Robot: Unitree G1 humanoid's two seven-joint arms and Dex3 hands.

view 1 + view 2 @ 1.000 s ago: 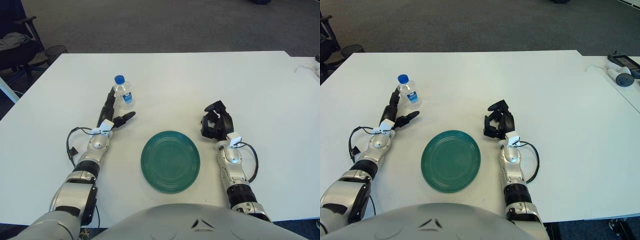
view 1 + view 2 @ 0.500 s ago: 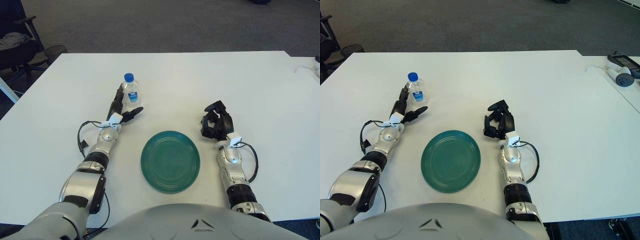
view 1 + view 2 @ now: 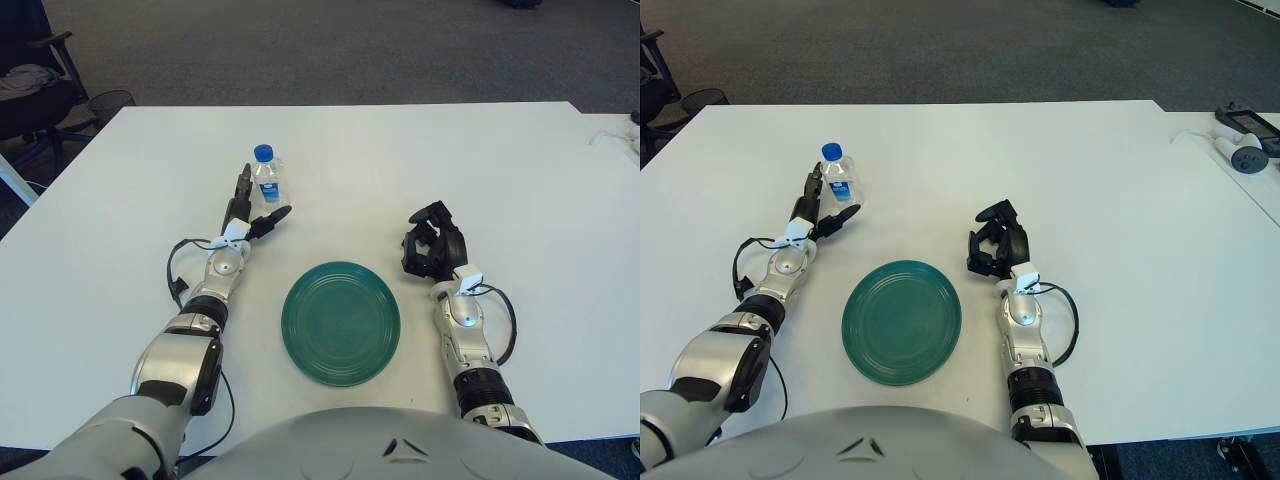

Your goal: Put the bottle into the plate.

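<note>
Left hand (image 3: 252, 216) spread around the upright bottle (image 3: 265, 180), apparently not gripping yet; green plate (image 3: 341, 322) right of it is empty, transfer remains.

bottle (image 3: 265, 180): small clear plastic bottle with a blue cap and a blue-and-white label, standing upright on the white table (image 3: 400, 150)
bottle position: toward the left of the table, farther from the robot than the plate and to the plate's left, well apart from it
bottle contact: between the spread fingers of the left hand (image 3: 252, 210), one dark finger along its left side and another reaching just below its base on the right; whether they press on it cannot be told
plate (image 3: 341, 322): round, dark green, with a raised rim, lying flat on the table near the robot's body, nothing in it
</note>
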